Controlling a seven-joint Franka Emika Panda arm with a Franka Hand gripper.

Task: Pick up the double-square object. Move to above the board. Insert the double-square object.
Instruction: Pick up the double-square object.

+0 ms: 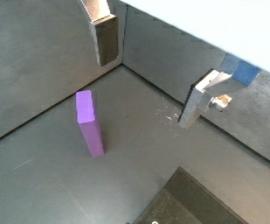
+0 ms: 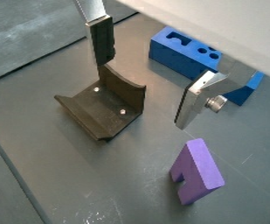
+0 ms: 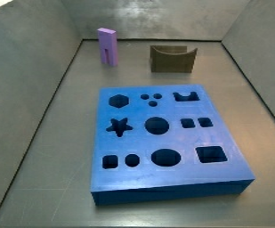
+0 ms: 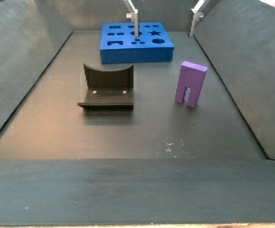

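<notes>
The double-square object is a slim lavender block that stands upright on the grey floor, notched end down, in both side views (image 3: 108,44) (image 4: 192,83) and both wrist views (image 1: 90,122) (image 2: 197,172). The board is a thick blue slab with many shaped holes (image 3: 175,180) (image 4: 136,55); one corner shows in one wrist view (image 2: 172,59) (image 1: 242,72). My gripper (image 1: 154,70) (image 2: 148,70) (image 4: 164,13) is open and empty. It hangs high, above the gap between the dark fixture and the lavender block, touching neither. It is out of one side view.
The dark fixture (image 2: 102,107) (image 3: 172,58) (image 4: 108,89) stands on the floor beside the lavender block, well below the fingers (image 2: 100,39). Grey walls enclose the floor on all sides (image 4: 20,80).
</notes>
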